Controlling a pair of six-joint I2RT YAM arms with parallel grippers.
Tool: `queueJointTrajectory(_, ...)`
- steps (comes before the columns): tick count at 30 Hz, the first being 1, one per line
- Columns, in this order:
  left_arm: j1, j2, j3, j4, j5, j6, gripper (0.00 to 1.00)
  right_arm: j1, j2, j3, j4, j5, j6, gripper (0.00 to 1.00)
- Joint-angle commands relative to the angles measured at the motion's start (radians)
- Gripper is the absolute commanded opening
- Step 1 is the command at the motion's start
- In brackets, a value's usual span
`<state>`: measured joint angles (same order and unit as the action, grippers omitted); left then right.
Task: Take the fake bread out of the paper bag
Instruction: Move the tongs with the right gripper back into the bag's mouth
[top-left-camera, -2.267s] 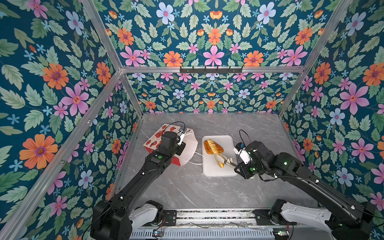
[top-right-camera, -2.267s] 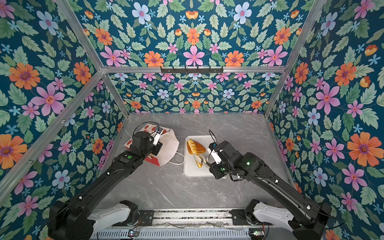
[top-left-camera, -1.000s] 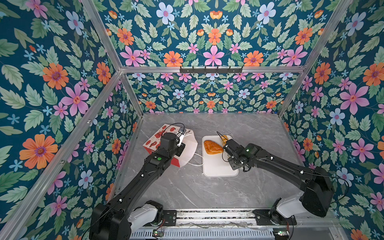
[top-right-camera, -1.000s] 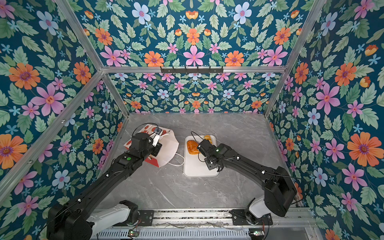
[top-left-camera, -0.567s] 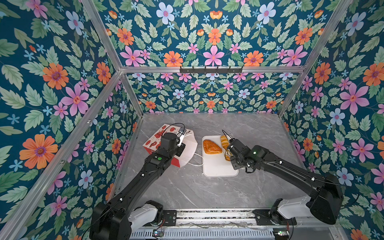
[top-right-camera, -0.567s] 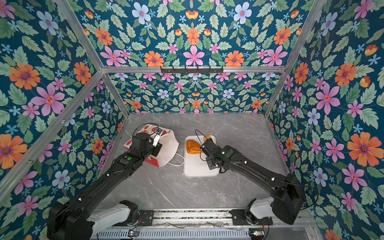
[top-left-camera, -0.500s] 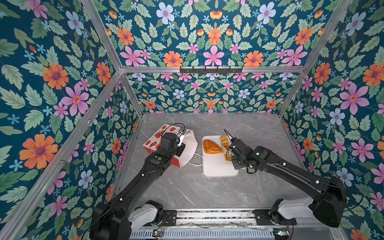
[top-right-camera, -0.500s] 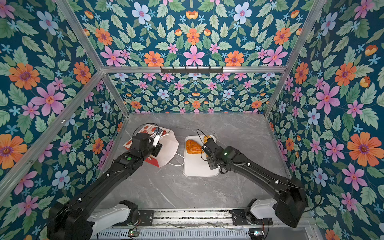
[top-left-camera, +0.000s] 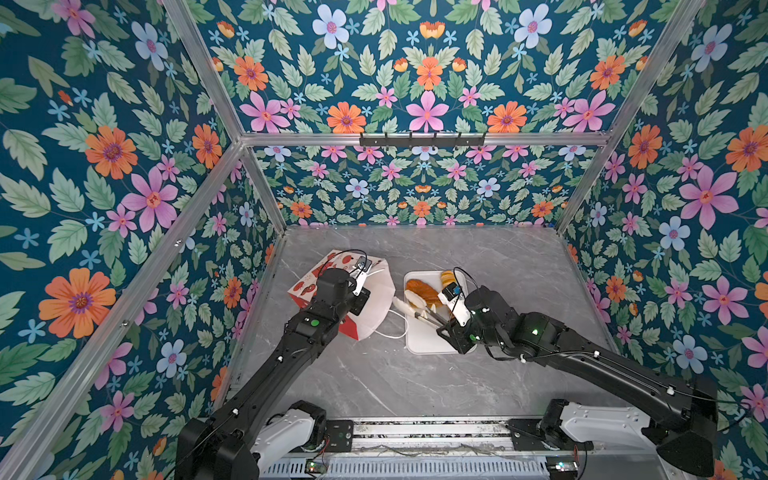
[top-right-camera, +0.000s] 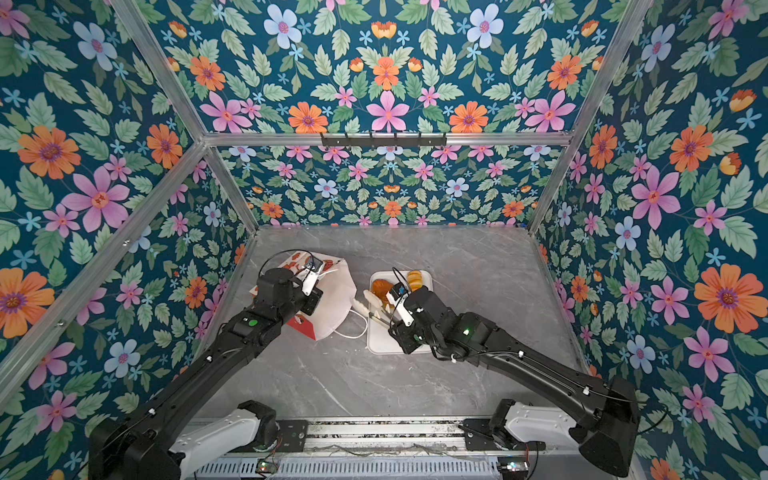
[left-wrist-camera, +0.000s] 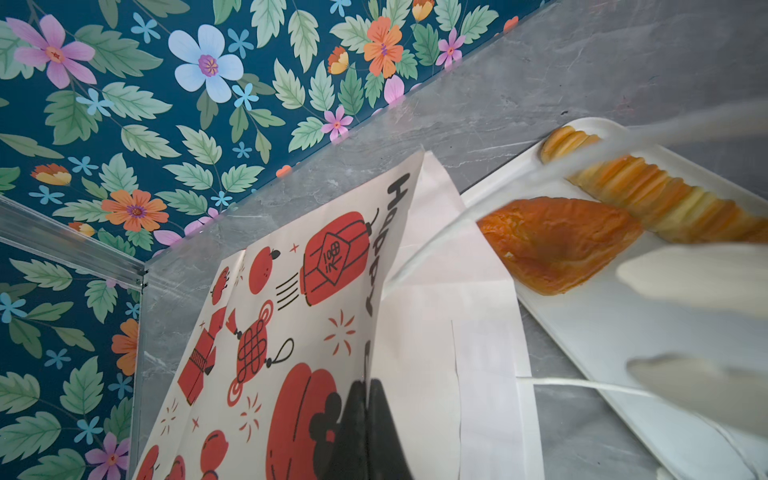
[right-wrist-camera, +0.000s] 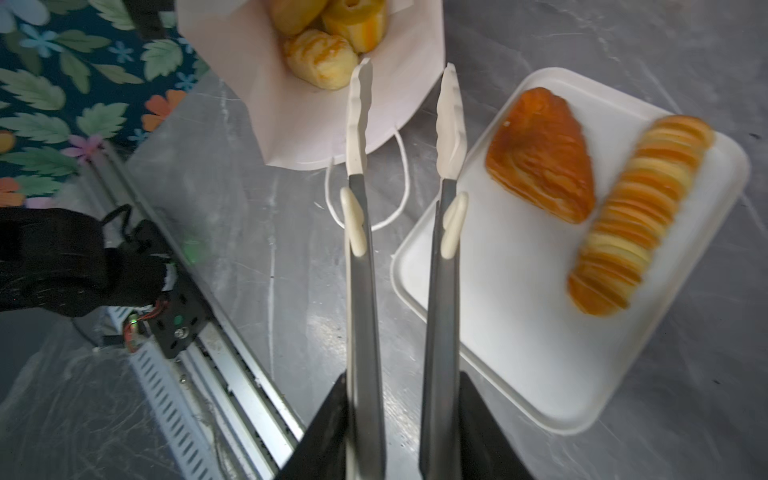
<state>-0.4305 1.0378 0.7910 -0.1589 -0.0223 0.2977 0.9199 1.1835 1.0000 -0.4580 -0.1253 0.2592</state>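
Right wrist view: gripping empty tongs (right-wrist-camera: 361, 291), our right pincer (right-wrist-camera: 401, 415) has swung off the tray (right-wrist-camera: 519, 332); ahead, our left pincer (left-wrist-camera: 365, 399) pinches the paper bag (right-wrist-camera: 299, 124), fake bread (right-wrist-camera: 320, 58) remaining inside.

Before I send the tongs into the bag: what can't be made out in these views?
- Bread in the bag, right wrist view: three pieces show; the top edge cuts two off, and any deeper ones are hidden behind them.
- Bag's inside, both top views: no bread shows; the left arm lies over it.
- Tray, left wrist view: blurred tongs cover part.
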Motion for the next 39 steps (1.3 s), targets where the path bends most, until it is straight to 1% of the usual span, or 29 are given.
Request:
queueJointTrajectory(1,0.001,-0.020,-0.005,0.008,0.063,0.015,0.00,0.008,0.053,0.005,0.199,-0.175,0.000,0.38)
queueJointTrajectory(4,0.000,-0.029,-0.002,-0.010,0.094,0.021,0.00,0.020,0.134,0.029,0.221,-0.180,-0.030,0.38)
queueJointTrajectory(7,-0.001,-0.035,0.000,-0.027,0.125,0.023,0.00,0.020,0.222,0.061,0.258,-0.194,-0.032,0.38)
queueJointTrajectory(10,-0.001,-0.047,0.004,-0.043,0.135,0.022,0.00,0.020,0.299,0.105,0.261,-0.170,-0.024,0.39)
queueJointTrajectory(14,-0.001,-0.051,0.012,-0.067,0.137,0.020,0.00,0.020,0.364,0.150,0.268,-0.133,0.003,0.40)
queueJointTrajectory(19,-0.001,-0.050,0.013,-0.076,0.142,0.018,0.00,0.017,0.413,0.182,0.282,-0.144,0.041,0.40)
queueJointTrajectory(23,-0.001,-0.049,0.007,-0.073,0.142,0.017,0.00,0.014,0.448,0.204,0.247,-0.158,0.055,0.40)
queueJointTrajectory(31,-0.001,-0.047,-0.001,-0.067,0.135,0.015,0.00,0.007,0.465,0.196,0.237,-0.117,0.074,0.41)
queueJointTrajectory(36,-0.001,-0.049,-0.005,-0.063,0.133,0.014,0.00,-0.006,0.466,0.181,0.263,-0.159,0.105,0.41)
queueJointTrajectory(37,-0.001,-0.048,-0.005,-0.063,0.133,0.014,0.00,-0.006,0.504,0.182,0.267,-0.163,0.109,0.41)
queueJointTrajectory(39,-0.001,-0.046,-0.006,-0.062,0.135,0.013,0.00,-0.008,0.519,0.186,0.279,-0.172,0.112,0.42)
